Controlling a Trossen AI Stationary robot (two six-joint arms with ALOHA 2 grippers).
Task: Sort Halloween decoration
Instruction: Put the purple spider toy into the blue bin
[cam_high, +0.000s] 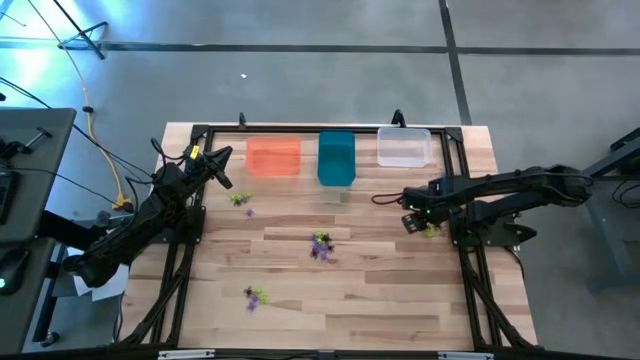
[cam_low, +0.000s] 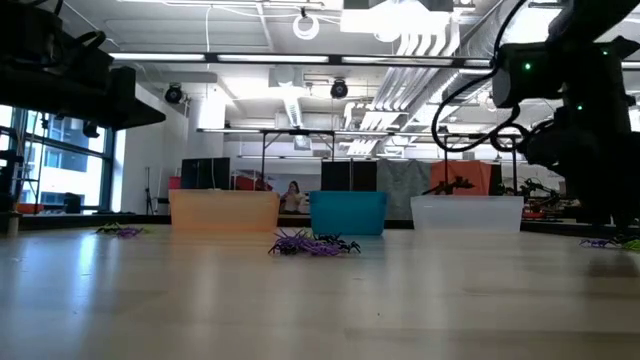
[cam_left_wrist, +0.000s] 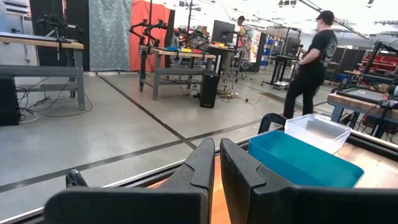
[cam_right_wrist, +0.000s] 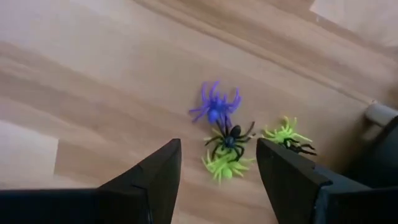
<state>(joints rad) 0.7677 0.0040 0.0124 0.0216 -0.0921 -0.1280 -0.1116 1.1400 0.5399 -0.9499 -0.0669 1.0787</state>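
Left gripper (cam_high: 222, 168) idling clenched and empty near the orange bin (cam_high: 273, 157). Right gripper (cam_right_wrist: 217, 171) hovering, jaws released, over a spider cluster (cam_right_wrist: 227, 140) near the table's right edge. Best lowering straight and pinching one spider only, judging by the tangled legs. Spiders looking tiny and leggy: purple, black, yellow-green. Other clumps lying mid-table (cam_high: 321, 246), front (cam_high: 254, 295) and near the left arm (cam_high: 241, 201).
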